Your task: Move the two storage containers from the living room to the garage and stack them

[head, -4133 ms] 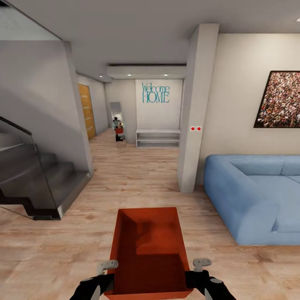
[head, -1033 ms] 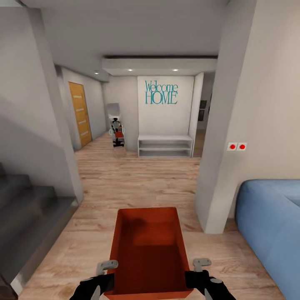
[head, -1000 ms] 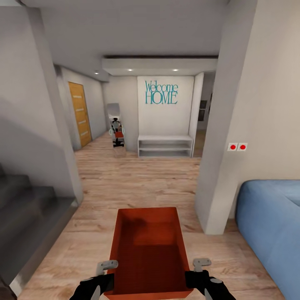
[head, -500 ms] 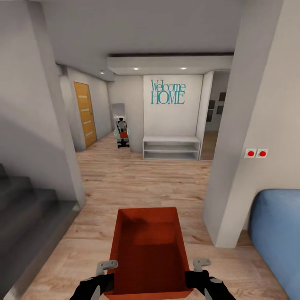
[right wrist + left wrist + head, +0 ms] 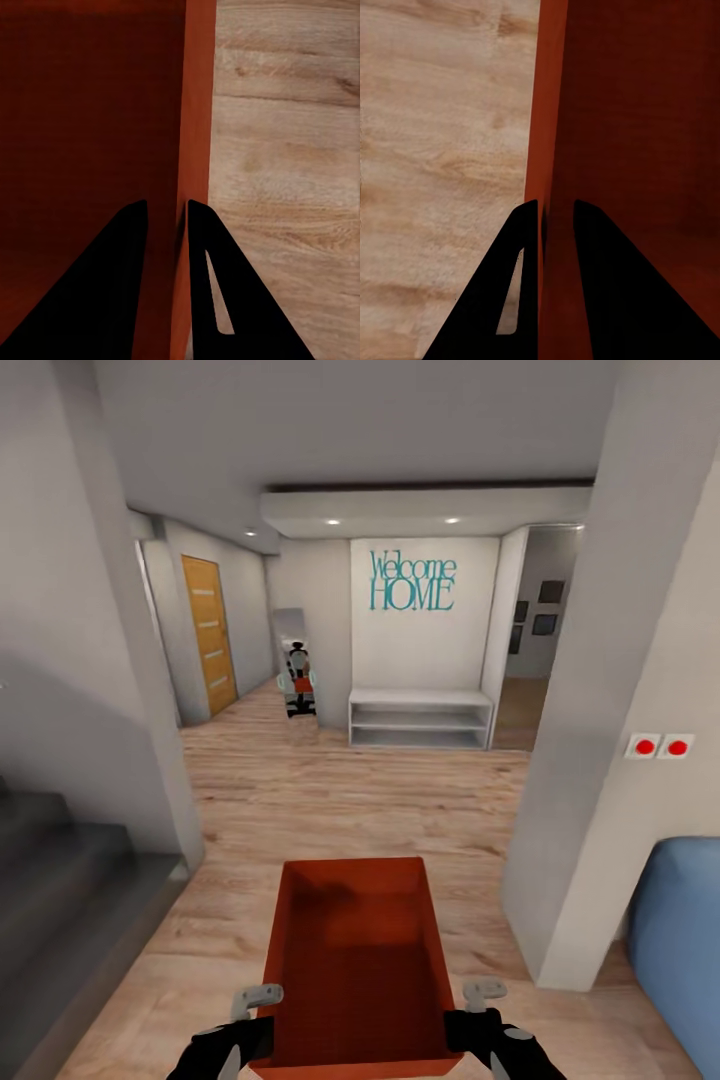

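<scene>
Writing: one wall sign (image 5: pixel 412 581) in teal letters on the far white wall, reading "Welcome HOME". No other legible text or brand marks.

Counts, head view: one storage container (image 5: pixel 354 960), orange-red, open-topped, empty inside. Two red round buttons on a white plate (image 5: pixel 660 746) on the beige wall at right. Two recessed ceiling lights (image 5: pixel 391 521) under the dropped soffit. One white low shelf unit (image 5: pixel 421 719) below the sign. One orange wooden door (image 5: pixel 208 633) on the left side of the hallway. One leaning mirror (image 5: pixel 294 665) beside the shelf unit; something red and dark shows in it, too small to identify with confidence. Four dark framed pictures (image 5: pixel 534 608) in the room beyond the right opening.

Container position: held off the light wood plank floor (image 5: pixel 330 800), centred low in front of the robot, long axis pointing down the hallway. Blue sofa (image 5: pixel 678 940) corner at right edge; grey stairs (image 5: pixel 60 880) at left.

Left gripper (image 5: pixel 555 217): fingers nearly together, one either side of the container's left wall, clamped on that thin wall. In head view it sits at the near left corner (image 5: pixel 258 1000).

Right gripper (image 5: pixel 165 214): same arrangement on the right wall, narrow gap taken up by the wall; near right corner in head view (image 5: pixel 484 995).
</scene>
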Available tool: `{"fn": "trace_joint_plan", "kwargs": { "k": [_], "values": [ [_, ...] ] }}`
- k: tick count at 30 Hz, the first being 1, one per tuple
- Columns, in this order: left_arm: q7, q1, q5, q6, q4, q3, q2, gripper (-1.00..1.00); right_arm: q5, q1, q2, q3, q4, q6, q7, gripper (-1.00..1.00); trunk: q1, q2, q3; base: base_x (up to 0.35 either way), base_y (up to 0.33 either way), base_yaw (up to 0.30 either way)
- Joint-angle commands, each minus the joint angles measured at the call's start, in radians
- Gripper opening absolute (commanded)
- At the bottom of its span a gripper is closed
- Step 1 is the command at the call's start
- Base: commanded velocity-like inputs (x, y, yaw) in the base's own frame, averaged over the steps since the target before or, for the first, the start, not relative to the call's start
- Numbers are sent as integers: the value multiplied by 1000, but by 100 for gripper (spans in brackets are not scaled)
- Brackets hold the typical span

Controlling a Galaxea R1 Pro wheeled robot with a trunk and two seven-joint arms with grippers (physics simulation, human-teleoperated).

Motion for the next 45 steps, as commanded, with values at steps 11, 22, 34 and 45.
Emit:
{"fn": "trace_joint_plan", "kwargs": {
  "k": [11, 22, 34, 45],
  "values": [
    [13, -1, -26, -27, -4, 5, 7, -100, 8, 0, -6, 5, 0, 6, -3, -100, 1, -1, -2, 327, 0, 15],
    [13, -1, -26, -27, -4, 6, 7, -100, 8, 0, -6, 5, 0, 6, -3, -100, 1, -1, -2, 327, 0, 84],
    [13, -1, -26, -27, -4, 6, 7, -100, 8, 0, -6, 5, 0, 6, -3, -100, 1, -1, -2, 327, 0, 1],
    [13, -1, -26, -27, -4, 6, 7, -100, 8, 0, -6, 5, 0, 6, -3, -100, 1, -1, -2, 327, 0, 0]
  ]
}}
